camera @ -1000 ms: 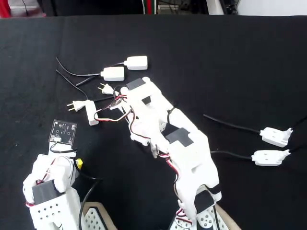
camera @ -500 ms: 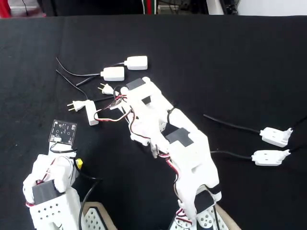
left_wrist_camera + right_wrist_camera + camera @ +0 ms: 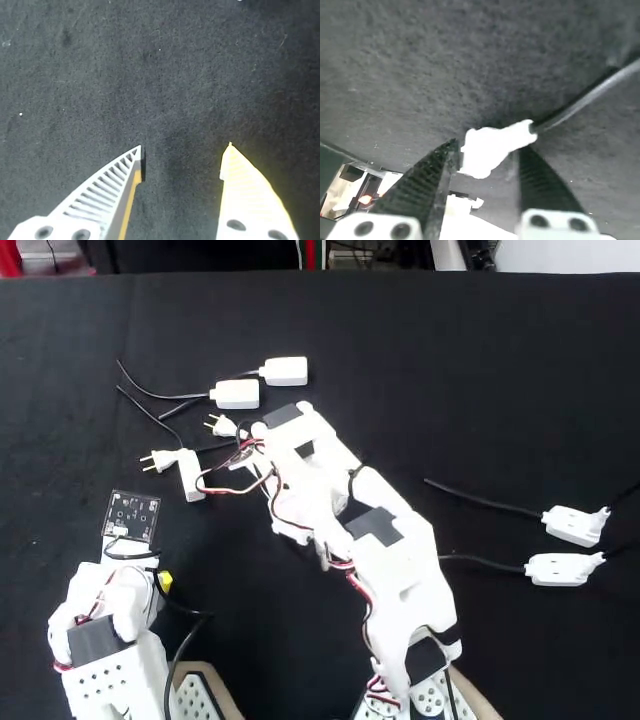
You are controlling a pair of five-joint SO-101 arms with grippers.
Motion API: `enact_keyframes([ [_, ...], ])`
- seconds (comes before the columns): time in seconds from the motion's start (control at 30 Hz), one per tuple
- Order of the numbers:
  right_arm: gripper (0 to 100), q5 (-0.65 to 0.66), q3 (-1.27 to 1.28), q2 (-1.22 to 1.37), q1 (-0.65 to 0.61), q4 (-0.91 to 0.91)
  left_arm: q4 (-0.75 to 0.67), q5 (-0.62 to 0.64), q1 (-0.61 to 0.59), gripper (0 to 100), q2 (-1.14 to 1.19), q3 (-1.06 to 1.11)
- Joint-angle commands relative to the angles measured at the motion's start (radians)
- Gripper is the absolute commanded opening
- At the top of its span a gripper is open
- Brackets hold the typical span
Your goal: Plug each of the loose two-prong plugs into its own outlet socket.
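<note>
**A:** What does the high view give you?

**B:** The layout. On the black worktop (image 3: 480,360), the right arm (image 3: 350,530) stretches toward the far left and the left arm (image 3: 105,640) sits folded at the near left corner. A first socket (image 3: 285,370) and a second socket (image 3: 237,393) lie side by side just beyond the right arm's tip. A third socket (image 3: 572,525) and a fourth socket (image 3: 560,568) sit at the right edge.

**A:** And the wrist views?

**B:** The grippers, close up. The right end effector (image 3: 487,146) has its dark fingers (image 3: 427,185) opening on either side of the small plug (image 3: 490,147), not yet gripping its white body. The left end effector (image 3: 185,146) is about half open over bare cloth, holding nothing.

**A:** Which way does the plug between the fingers point?

**B:** From above, its long axis runs left to right, just nearer than the second socket, with the prongs pointing left, away from the arm. Its black cord (image 3: 580,97) trails off the opposite end. The other plug (image 3: 183,468) lies nearer and further left, its prongs also pointing left.
</note>
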Motion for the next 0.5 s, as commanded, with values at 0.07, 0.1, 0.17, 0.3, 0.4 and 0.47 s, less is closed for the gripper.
enact_keyframes([
  [0.07,26.6,-0.069,-0.002,-0.004,-0.002,0.037,0.014,0.006,-0.005,25,-0.002,-0.012],
  [0.1,26.6,-0.077,-0.001,-0.004,-0.002,0.038,0.015,0.006,-0.005,25,-0.002,-0.012],
  [0.17,26.6,-0.086,0.015,-0.005,-0.002,0.038,0.015,0.006,-0.005,25,-0.002,-0.012],
  [0.3,26.6,-0.132,0.041,-0.005,-0.003,0.038,0.017,0.005,-0.01,25,-0.002,-0.012],
  [0.4,26.6,-0.163,0.039,-0.005,-0.002,0.038,0.017,0.005,-0.01,25,-0.002,-0.012],
  [0.47,26.6,-0.167,0.033,-0.005,-0.002,0.038,0.018,0.005,-0.012,25,-0.002,-0.012],
])
